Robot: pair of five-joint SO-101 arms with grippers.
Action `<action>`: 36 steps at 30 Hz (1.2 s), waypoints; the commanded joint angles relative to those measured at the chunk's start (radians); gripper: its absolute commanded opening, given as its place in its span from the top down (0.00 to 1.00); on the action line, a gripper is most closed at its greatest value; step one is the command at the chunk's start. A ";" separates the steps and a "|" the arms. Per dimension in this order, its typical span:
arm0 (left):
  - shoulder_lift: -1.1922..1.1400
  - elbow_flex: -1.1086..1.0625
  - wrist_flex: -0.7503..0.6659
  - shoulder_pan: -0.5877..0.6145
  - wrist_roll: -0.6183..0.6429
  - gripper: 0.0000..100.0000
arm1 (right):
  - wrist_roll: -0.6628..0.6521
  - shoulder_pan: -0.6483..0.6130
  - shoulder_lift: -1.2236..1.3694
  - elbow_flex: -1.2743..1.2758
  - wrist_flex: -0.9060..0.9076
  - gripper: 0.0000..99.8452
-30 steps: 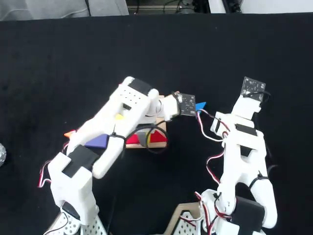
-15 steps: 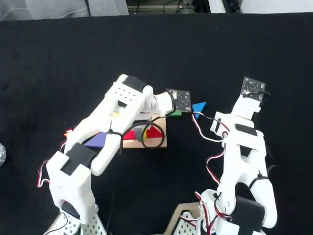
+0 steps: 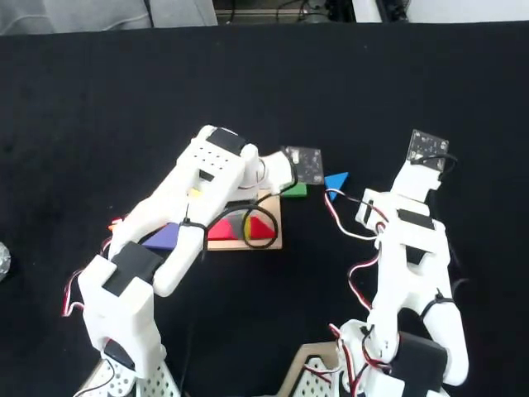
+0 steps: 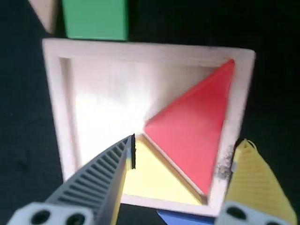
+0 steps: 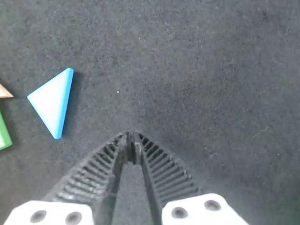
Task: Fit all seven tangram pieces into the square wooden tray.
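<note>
Square wooden tray of pale wood lies on the black counter, under the left pincer, whose fingers are spread above it. A large red triangle and a yellow triangle lie inside, edges touching. A green piece sits just outside the rim. The right pincer, pressed together, hovers near a blue triangle

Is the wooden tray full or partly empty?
Partly empty: the tray holds a red triangle and a yellow triangle; its remaining floor is bare wood.
</note>
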State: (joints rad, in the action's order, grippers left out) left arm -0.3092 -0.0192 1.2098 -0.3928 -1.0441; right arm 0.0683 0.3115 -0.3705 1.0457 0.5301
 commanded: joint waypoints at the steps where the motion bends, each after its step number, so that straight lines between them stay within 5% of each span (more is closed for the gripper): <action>1: 0.009 0.114 -0.069 -0.004 0.192 0.69 | 0.005 -0.015 -0.044 -0.062 -0.018 0.99; 9: -0.086 0.016 -0.255 -0.038 0.299 0.69 | 0.005 -0.014 -0.044 -0.062 -0.018 0.99; 24: -0.012 -0.024 -0.063 -0.001 0.115 0.69 | 0.005 -0.014 -0.044 -0.064 -0.018 0.99; 31: 0.117 -0.012 -0.078 -0.001 0.181 0.69 | 0.005 -0.014 -0.044 -0.064 -0.018 0.99; 36: 0.137 -0.027 -0.241 0.053 0.236 0.69 | 0.005 -0.014 -0.044 -0.064 -0.018 0.99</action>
State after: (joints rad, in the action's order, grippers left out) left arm -0.2232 -0.0499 1.0902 -0.3989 -0.8523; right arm 0.0683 0.3115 -0.3705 1.0457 0.5301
